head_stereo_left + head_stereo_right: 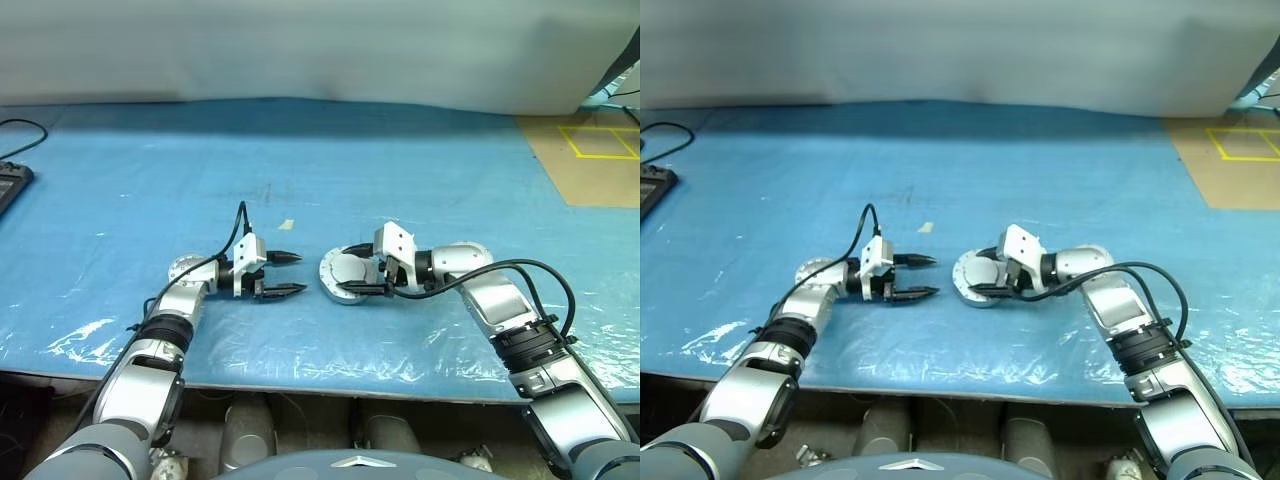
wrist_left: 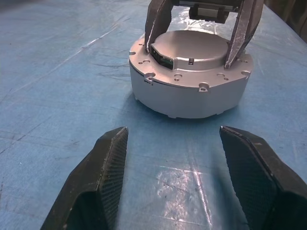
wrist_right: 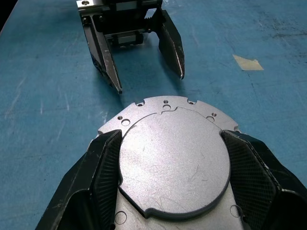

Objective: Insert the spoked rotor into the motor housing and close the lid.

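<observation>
Right wrist view is showing the right gripper (image 3: pixel 172 179) straddling the raised round lid (image 3: pixel 173 160) of the motor housing (image 2: pixel 189 79), its two fingers (image 3: pixel 103 167) sitting against opposite edges of the disc, so it is gripping or seating the lid. The lid is lying flat on the holed flange of the housing, which is resting on the blue table cover (image 1: pixel 420 150) in front of the robot, between the two arms. The left gripper (image 1: pixel 285 274) is hovering just beside the housing, pointing at it, its fingers (image 2: pixel 96 182) spread wide and pinching nothing. With the lid covering the top, nothing inside is showing, so whether the spoked rotor is seated within cannot be told. Judging by the lid lying level and flush, the closing step is looking nearly finished; what is likely next is the left gripper moving in and closing on the housing while the right one stays on the lid.
</observation>
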Tool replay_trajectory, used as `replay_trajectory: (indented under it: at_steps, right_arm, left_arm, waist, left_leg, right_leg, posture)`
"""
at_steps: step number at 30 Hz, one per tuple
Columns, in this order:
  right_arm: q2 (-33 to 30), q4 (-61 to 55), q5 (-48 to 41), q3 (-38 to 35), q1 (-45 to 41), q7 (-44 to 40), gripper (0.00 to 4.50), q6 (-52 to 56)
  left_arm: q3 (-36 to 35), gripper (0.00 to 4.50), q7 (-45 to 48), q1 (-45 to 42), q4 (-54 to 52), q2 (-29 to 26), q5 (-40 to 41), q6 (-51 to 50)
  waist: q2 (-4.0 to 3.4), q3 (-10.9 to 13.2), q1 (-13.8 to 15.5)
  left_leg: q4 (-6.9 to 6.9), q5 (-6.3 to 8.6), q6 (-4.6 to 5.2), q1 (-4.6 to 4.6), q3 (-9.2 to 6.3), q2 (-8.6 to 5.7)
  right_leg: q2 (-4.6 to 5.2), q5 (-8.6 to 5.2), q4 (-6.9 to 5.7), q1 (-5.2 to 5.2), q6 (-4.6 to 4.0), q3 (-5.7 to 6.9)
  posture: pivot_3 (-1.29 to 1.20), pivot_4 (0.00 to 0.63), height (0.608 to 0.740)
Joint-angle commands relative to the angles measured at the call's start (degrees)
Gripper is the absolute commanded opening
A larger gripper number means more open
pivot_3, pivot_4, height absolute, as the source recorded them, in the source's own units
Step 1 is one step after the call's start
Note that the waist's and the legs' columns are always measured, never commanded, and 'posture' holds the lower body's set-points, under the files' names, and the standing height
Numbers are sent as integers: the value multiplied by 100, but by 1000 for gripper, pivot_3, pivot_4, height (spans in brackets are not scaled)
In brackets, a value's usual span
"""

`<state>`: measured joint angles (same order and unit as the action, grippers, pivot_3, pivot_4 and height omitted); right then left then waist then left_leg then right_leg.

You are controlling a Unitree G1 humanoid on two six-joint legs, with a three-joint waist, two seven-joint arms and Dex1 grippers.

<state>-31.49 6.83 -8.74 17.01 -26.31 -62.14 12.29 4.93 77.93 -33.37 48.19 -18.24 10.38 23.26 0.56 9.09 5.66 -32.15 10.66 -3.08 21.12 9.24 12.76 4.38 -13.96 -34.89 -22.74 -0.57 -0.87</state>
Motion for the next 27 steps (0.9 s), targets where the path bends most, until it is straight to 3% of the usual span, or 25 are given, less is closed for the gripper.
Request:
replay_trajectory:
  at_steps: [1,5,8,14,16,27]
  right_arm:
    - [-213,443,552,240,246,170,2986,129]
    - [-215,437,539,248,263,194,2986,135]
    - [-213,453,554,254,252,234,2986,118]
    - [-207,375,556,232,335,339,2986,139]
    - [-203,331,551,229,363,368,2986,166]
    - [-177,235,532,216,411,510,2986,200]
  left_arm:
    - [-43,3205,-167,-92,-330,44,73,-275]
    - [-188,3205,-260,-311,-573,144,359,-1056]
    - [-189,2625,-84,-392,-738,213,515,-1351]
    - [30,514,75,-336,-920,313,426,-1472]
    - [86,37,62,-339,-874,327,340,-1368]
    - [390,37,-90,-259,-625,326,-152,-964]
  waist:
    - [0,0,0]
    - [0,0,-4]
    - [0,0,-12]
    - [1,-1,-13]
    - [1,-1,-12]
    - [1,-1,-15]
  left_leg:
    - [0,0,0,0,0,0]
    - [-1,0,0,-2,1,1]
    - [0,0,0,-3,2,1]
    - [2,0,0,-6,8,1]
    - [2,0,0,-6,8,1]
    - [5,0,1,-7,8,0]
  right_leg:
    - [0,0,0,0,0,0]
    - [1,0,-1,2,0,-1]
    - [0,0,0,1,0,-2]
    - [0,1,2,1,0,-7]
    - [0,1,2,2,1,-7]
    - [0,1,5,1,2,-9]
  posture:
    - [0,150,740]
    - [0,150,740]
    - [0,150,740]
    - [0,150,740]
    - [0,150,740]
    - [0,150,740]
